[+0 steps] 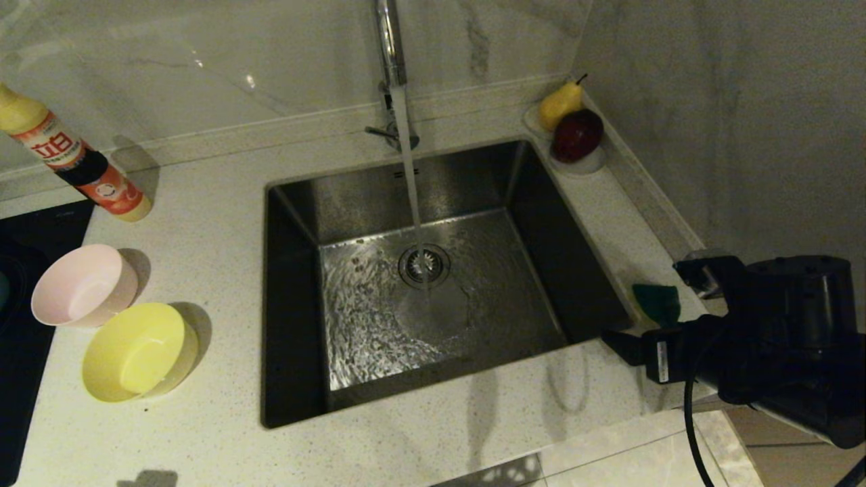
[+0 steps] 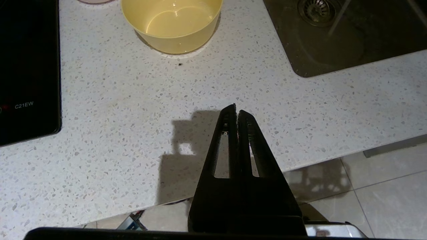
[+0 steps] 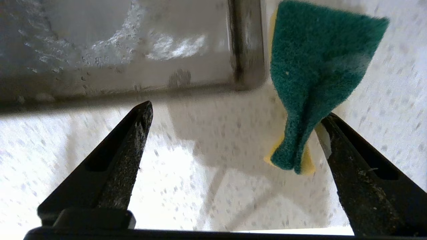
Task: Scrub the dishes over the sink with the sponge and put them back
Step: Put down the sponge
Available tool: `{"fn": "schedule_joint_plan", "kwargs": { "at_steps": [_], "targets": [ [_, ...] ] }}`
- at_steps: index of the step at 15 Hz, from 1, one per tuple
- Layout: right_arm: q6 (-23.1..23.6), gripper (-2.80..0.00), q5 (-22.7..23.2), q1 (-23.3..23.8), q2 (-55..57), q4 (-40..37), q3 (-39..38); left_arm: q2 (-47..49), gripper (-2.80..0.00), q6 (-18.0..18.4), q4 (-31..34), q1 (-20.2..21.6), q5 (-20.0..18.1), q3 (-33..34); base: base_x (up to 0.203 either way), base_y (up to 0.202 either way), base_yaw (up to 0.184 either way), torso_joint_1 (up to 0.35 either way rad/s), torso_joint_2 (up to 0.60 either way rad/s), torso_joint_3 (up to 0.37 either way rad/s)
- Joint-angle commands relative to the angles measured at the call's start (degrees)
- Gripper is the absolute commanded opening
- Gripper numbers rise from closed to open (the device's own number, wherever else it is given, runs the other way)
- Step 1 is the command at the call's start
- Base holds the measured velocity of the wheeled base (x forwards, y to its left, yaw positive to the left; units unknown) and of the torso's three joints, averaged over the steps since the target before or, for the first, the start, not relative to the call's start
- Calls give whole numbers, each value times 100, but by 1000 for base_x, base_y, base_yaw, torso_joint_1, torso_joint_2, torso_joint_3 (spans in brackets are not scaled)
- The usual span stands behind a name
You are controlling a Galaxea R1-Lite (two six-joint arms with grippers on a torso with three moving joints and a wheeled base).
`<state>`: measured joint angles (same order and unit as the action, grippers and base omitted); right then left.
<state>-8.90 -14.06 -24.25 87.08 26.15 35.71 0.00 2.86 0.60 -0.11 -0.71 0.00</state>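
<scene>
Two dishes stand on the counter left of the sink (image 1: 291, 304): a pale pink bowl (image 1: 84, 284) and a yellow bowl (image 1: 139, 352), also in the left wrist view (image 2: 171, 23). The sponge (image 1: 657, 302), green face up and pinched into a fold, lies on the counter by the sink's right front corner. My right gripper (image 1: 648, 314) is open around it. In the right wrist view the sponge (image 3: 317, 76) rests against one finger (image 3: 350, 166), and the other finger is well apart. My left gripper (image 2: 237, 110) is shut and empty over the counter's front edge.
Water runs from the faucet (image 1: 391, 54) onto the drain (image 1: 424, 265). A detergent bottle (image 1: 74, 162) stands at the back left, and a black hob (image 1: 20, 338) fills the left edge. A pear and a red apple (image 1: 576, 135) sit in the back right corner by the wall.
</scene>
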Motion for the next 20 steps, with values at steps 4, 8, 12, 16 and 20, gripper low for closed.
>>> {"fn": "schedule_joint_plan", "kwargs": {
  "at_steps": [4,8,12,16,20],
  "targets": [
    [2,0,8,-1,-68,197,-205,3,-280,4,2,-6,1,9,0,0,0,0,0,0],
    [-44,0,32,6,-113,642,-454,1,-280,4,2,-6,1,9,0,0,0,0,0,0],
    [-97,0,33,8,-65,1421,-797,0,-280,4,2,2,1,9,0,0,0,0,0,0],
    [267,0,-73,5,-117,1796,-1051,9,-280,4,2,1,1,9,0,0,0,0,0,0],
    [827,0,-54,-1,-317,2132,-1122,0,-280,4,2,-1,1,9,0,0,0,0,0,0]
  ]
}}
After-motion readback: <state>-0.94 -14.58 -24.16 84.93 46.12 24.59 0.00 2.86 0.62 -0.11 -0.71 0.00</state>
